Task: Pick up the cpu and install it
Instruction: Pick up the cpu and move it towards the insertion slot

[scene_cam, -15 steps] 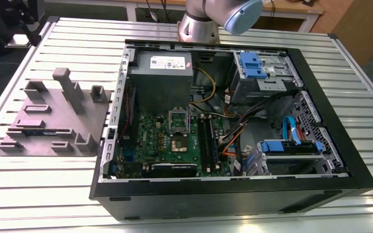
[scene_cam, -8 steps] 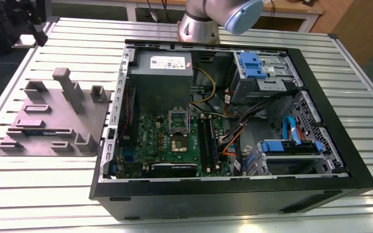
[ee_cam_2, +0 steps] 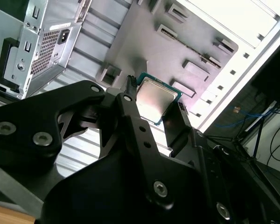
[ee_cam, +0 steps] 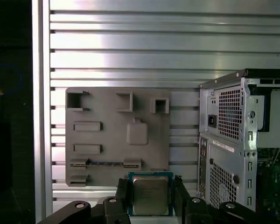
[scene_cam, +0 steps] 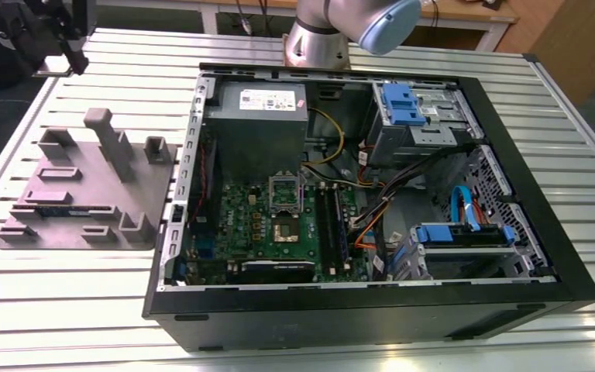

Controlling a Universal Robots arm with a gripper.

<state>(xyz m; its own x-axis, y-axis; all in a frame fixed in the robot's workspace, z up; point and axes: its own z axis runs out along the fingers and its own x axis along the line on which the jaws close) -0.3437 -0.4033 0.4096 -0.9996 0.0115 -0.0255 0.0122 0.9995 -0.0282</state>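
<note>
The cpu (ee_cam: 150, 195) is a small square chip with a silvery top and a green edge, and my gripper (ee_cam: 150, 199) is shut on it, one black finger on each side. In the second wrist view the cpu (ee_cam_2: 155, 97) is tilted between the fingers of the gripper (ee_cam_2: 154, 106). In the exterior view the gripper (scene_cam: 60, 54) hangs high at the far left, above the table and beyond the grey moulded tray (scene_cam: 80, 186). The motherboard socket (scene_cam: 285, 230) lies inside the open computer case (scene_cam: 380, 310), well to the exterior view's right of the gripper.
The tray (ee_cam: 116, 135) lies on the slatted aluminium table (scene_cam: 49, 294), beside the case's rear wall (ee_cam: 228, 140). Inside the case are a grey power supply (scene_cam: 261, 116), blue drive bays (scene_cam: 411, 108) and loose cables (scene_cam: 380, 209). The arm's base (scene_cam: 318, 39) stands behind the case.
</note>
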